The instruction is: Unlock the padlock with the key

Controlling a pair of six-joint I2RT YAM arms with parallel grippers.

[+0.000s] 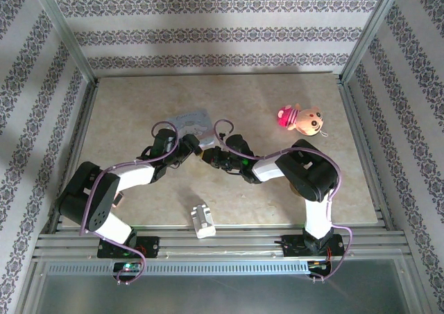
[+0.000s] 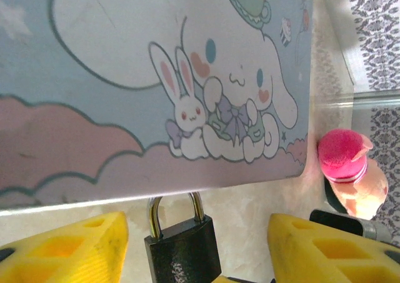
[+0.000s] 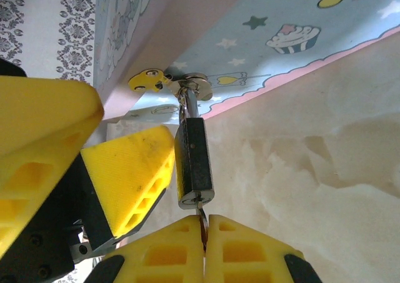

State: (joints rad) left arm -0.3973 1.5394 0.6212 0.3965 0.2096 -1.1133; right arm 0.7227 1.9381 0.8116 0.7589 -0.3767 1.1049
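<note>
While I watch from the overhead camera, the beige table (image 1: pixel 125 113) carries two arms that bend inward and meet at the near edge of one pale blue tin (image 1: pixel 193 123). That view alone also gives me the layout around it: one pink-and-peach plush toy (image 1: pixel 300 118) well off to the right, and one white ridged block (image 1: pixel 202 220) by the near edge, between the arm bases. From up there the lock and key are too small for me to pick out. The left wrist camera looks along the tin's lid with its cartoon dog and rabbit, and it shows what the overhead cannot: the one padlock (image 2: pixel 184 252), dark-bodied with a silver shackle, standing just below the tin's edge. It sits between the yellow fingers of the left gripper (image 2: pixel 199 236), whose jaws stand apart with a gap on each side of the body, so that claw is open around the lock and not clamping it. The right wrist camera sees the lock edge-on, its shackle running up to a silver fitting at the tin's rim; whether it is hooked through I cannot tell. Here alone I see the one key (image 3: pixel 202 222), a thin brownish sliver entering the bottom of the padlock, pinched between the closed fingers of the right gripper (image 3: pixel 204 230).
</note>
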